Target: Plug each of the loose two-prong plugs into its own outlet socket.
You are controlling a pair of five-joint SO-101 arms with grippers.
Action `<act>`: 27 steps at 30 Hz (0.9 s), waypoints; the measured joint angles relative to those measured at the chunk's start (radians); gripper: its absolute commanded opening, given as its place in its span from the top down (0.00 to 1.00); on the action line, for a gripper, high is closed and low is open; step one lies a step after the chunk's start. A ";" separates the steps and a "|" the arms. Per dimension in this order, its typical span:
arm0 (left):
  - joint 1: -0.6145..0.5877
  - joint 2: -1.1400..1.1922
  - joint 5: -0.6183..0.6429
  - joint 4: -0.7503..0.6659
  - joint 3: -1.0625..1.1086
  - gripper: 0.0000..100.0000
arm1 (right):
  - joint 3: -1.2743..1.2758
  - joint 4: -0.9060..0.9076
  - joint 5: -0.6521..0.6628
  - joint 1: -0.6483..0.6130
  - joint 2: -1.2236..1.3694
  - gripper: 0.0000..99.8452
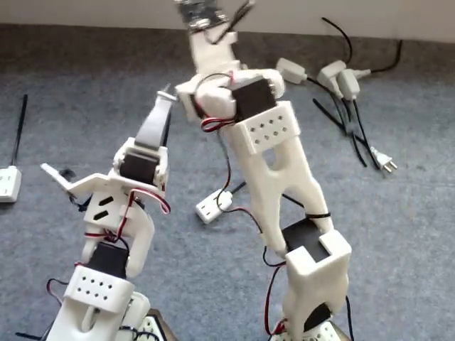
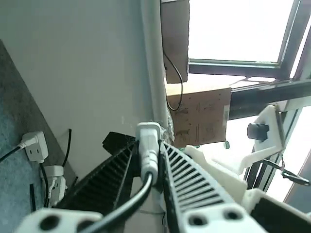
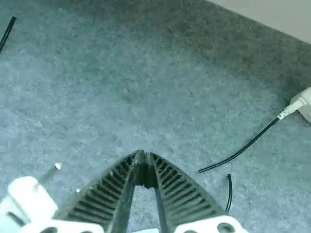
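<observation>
My left tool (image 2: 147,141) is clamped on a white plug (image 2: 147,154). The plug stands upright between the ridged fingers, its end poking just past the fingertips, and its black cord (image 2: 127,204) trails back toward the tool's base. In the high view this arm is the lower one on the left of the frame, with the tool well above the surface (image 1: 85,78). From its wrist I see the wall (image 2: 87,63) and a window (image 2: 238,29) ahead. Two outlet blocks (image 2: 35,146) sit in the lower left of that frame, against the foot of the wall and well apart from the held plug. The upper one already has a cord going into it.

My right tool (image 3: 144,156) has its fingers pressed together with nothing between them, pointing down at the grey surface. In the high view it belongs to the raised arm near the top centre of the frame.

A loose plug (image 1: 387,164) lies at the right of the high view, prongs showing, far from both tools. A small outlet block (image 1: 209,209) rests near the centre of the frame, just beside the raised arm. Another outlet (image 1: 7,182) lies at the left edge.
</observation>
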 measured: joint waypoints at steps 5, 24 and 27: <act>0.006 0.002 -0.021 0.000 0.005 0.99 | -0.032 0.009 0.000 0.005 0.000 0.99; -0.155 0.071 -0.267 0.592 -0.351 0.99 | -0.605 0.247 0.104 0.199 -0.003 0.99; -0.155 0.175 -0.342 0.666 -0.434 0.99 | -0.606 0.247 0.104 0.199 -0.003 0.99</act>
